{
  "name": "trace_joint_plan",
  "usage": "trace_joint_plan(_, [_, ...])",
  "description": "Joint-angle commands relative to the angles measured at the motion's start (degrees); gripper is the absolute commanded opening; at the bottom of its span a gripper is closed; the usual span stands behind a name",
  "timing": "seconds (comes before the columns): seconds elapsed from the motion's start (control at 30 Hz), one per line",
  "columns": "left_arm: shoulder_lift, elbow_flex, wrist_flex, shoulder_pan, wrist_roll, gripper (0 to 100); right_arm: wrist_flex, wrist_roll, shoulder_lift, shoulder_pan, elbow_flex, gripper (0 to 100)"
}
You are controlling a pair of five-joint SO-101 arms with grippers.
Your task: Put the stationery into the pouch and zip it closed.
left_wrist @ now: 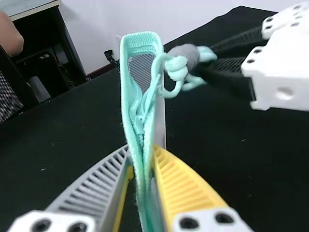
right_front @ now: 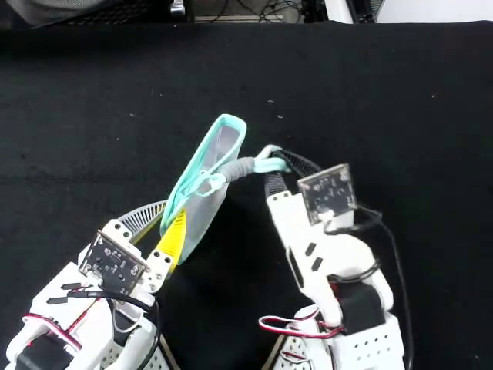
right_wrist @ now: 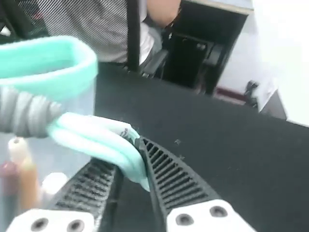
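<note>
A mint-edged translucent pouch (right_front: 202, 185) is held up off the black table, standing on edge. My left gripper (right_front: 171, 231), with grey and yellow fingers, is shut on the pouch's lower end (left_wrist: 145, 193). My right gripper (right_front: 271, 160), black-fingered, is shut on the mint zipper pull cord (right_front: 262, 162), which has a grey wrap (right_front: 239, 167). The cord (right_wrist: 104, 140) lies pinched between the black fingers (right_wrist: 174, 179). Stationery (right_wrist: 19, 174) shows through the pouch's clear side (right_wrist: 58, 121). The zipper (left_wrist: 140, 125) runs along the pouch's top edge.
The black table (right_front: 370, 100) lies open all around the pouch. Furniture and a seated person sit behind the far table edge (right_front: 254, 21).
</note>
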Motion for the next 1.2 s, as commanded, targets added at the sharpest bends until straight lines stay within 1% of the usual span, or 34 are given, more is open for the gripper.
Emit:
trace_joint_plan(0.0, [-0.09,-1.01,-0.62,0.31,0.0,3,-1.32,0.97,-2.15,1.76,-3.3,1.1])
trace_joint_plan(0.17, [-0.09,-1.01,-0.62,0.31,0.0,3,-0.97,2.73,-2.51,1.93,-5.14,1.2])
trace_joint_plan(0.33, [-0.09,-1.01,-0.62,0.31,0.0,3,3.87,6.59,-2.33,0.97,-9.8,1.2])
trace_joint_plan(0.4, [-0.09,-1.01,-0.62,0.31,0.0,3,3.69,6.59,-1.89,0.97,-10.59,1.2])
trace_joint_plan(0.47, [-0.09,-1.01,-0.62,0.48,0.0,3,1.41,6.59,0.13,1.05,-11.12,1.2])
trace_joint_plan(0.57, [-0.09,-1.01,-0.62,0.48,0.0,3,-3.87,6.59,5.93,2.64,-13.76,1.2])
trace_joint_plan(0.63, [-0.09,-0.92,-0.62,0.48,0.0,3,-5.63,6.59,10.95,3.6,-17.98,1.2])
trace_joint_plan(0.93, [-0.09,-0.92,-0.53,0.57,0.0,3,-5.98,6.59,36.88,9.67,-40.13,1.2])
trace_joint_plan(1.17, [-0.09,-0.84,-0.53,0.57,0.0,3,-6.24,6.59,50.07,14.59,-51.65,1.2])
